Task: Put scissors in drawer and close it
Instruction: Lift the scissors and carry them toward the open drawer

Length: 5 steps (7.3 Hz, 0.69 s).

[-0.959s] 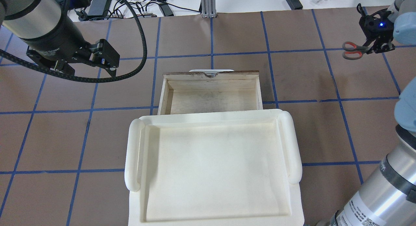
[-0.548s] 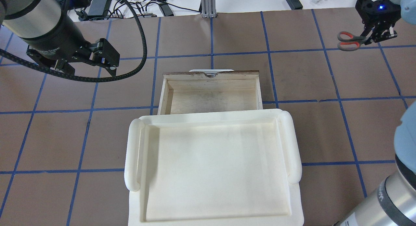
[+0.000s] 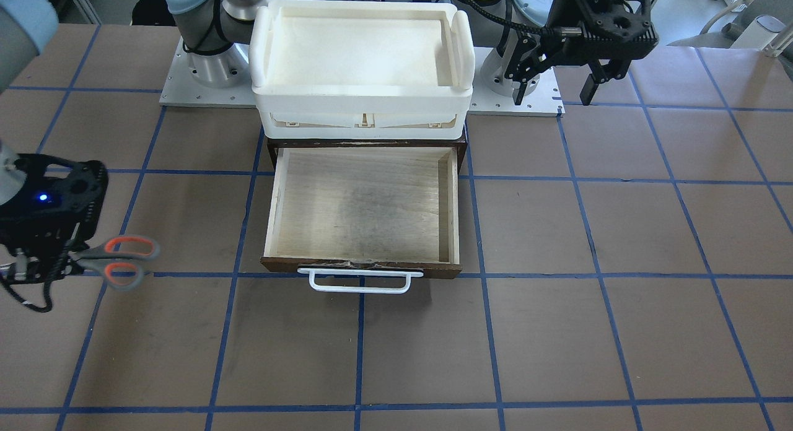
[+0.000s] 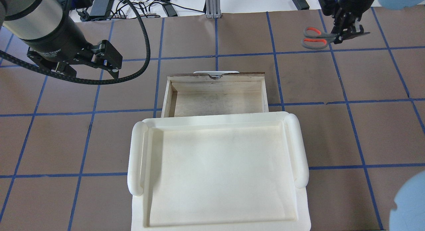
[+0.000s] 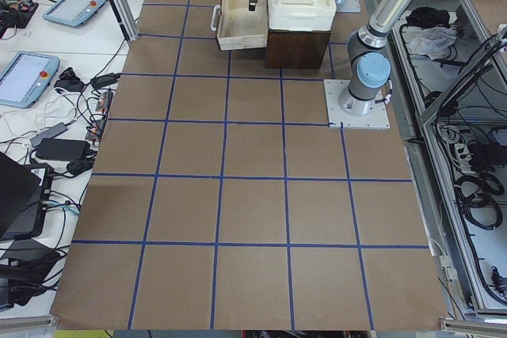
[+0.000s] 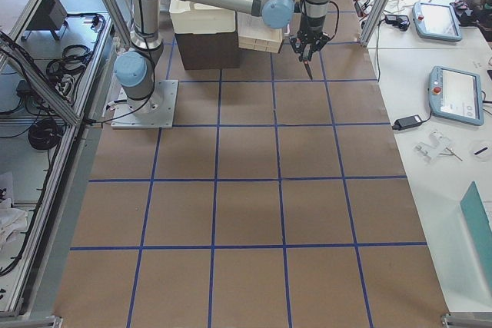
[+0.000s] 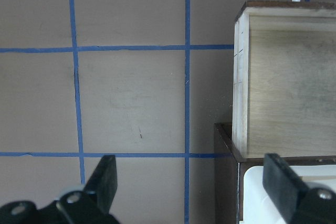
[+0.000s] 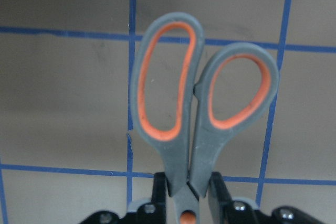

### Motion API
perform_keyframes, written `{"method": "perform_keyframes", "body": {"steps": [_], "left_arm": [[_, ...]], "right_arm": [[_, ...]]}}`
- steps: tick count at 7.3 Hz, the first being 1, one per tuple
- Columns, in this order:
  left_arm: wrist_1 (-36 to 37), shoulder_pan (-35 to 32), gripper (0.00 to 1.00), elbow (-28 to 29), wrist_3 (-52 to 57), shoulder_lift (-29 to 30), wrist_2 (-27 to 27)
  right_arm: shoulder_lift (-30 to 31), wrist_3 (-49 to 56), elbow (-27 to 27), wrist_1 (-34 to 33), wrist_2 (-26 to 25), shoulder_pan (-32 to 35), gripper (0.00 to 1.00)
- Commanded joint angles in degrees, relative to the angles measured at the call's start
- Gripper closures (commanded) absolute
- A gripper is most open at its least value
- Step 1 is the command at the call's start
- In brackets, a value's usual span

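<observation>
The scissors have grey handles with orange-red linings and hang above the table, beyond and to the right of the drawer in the overhead view. My right gripper is shut on them near the pivot, and the loops point away from the wrist. The blades stick out below the fingers. The drawer of pale wood stands pulled out and bare inside, its white bar handle on the dark front. My left gripper hovers open left of the drawer, holding nothing.
A large white plastic tray sits on top of the dark cabinet that houses the drawer. Cables and power bricks lie along the table's far edge. Brown table surface with blue tape lines surrounds the drawer.
My right gripper has carried the scissors leftward and farther from the robot, closer to the drawer's side of the table. The left arm and the drawer have not moved.
</observation>
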<state>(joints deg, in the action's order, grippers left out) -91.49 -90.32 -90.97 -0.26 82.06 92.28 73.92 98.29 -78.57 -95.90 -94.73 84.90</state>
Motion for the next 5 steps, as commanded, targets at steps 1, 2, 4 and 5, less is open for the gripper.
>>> {"method": "perform_keyframes", "body": {"steps": [1,2,4,5], "left_arm": [[1.04,-0.03,0.0,0.26,0.09,0.47,0.09],[1.14,0.05,0.0,0.26,0.61,0.47,0.0],[0.62,0.05,0.0,0.18,3.25,0.12,-0.08],[0.61,0.05,0.0,0.18,3.51,0.03,0.26]], "right_arm": [[0.43,-13.5,-0.18,2.56,0.07,9.1,1.0],[0.34,-18.96,-0.35,2.56,-0.01,13.14,1.0],[0.26,-28.19,-0.62,3.7,0.68,19.04,1.0],[0.08,-29.9,-2.36,2.84,0.69,21.68,1.0]]}}
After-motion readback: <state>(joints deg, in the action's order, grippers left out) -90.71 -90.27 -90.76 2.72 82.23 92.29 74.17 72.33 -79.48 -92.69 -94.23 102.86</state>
